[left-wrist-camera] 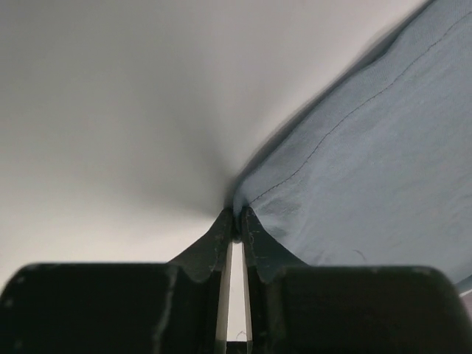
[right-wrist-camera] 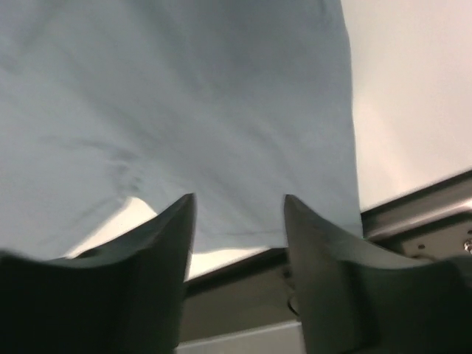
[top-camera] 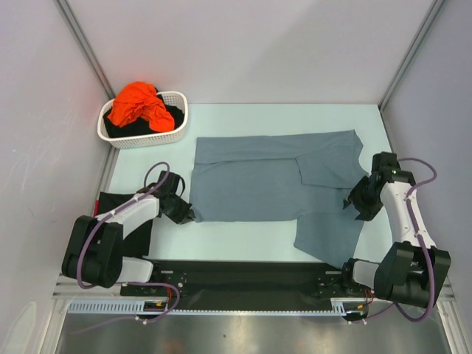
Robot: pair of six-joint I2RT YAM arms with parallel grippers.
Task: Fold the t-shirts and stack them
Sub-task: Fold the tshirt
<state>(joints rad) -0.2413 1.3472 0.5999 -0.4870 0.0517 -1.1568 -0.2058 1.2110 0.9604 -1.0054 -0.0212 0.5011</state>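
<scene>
A slate grey-blue t-shirt (top-camera: 258,181) lies spread flat across the table, one sleeve folded in and a flap reaching toward the near edge. My left gripper (top-camera: 186,213) sits at its near left corner. In the left wrist view the left gripper (left-wrist-camera: 237,219) is shut on that corner of the cloth (left-wrist-camera: 383,162). My right gripper (top-camera: 355,201) is at the shirt's right edge. In the right wrist view the right gripper (right-wrist-camera: 240,210) is open, with the shirt's hem (right-wrist-camera: 184,96) lying beyond the tips. A bright orange t-shirt (top-camera: 136,103) sits on black cloth (top-camera: 174,116) in the basket.
The white slotted basket (top-camera: 144,141) stands at the back left corner. A black cloth (top-camera: 114,204) lies on the table under the left arm. White walls close in both sides and the back. A black rail (top-camera: 243,274) runs along the near edge.
</scene>
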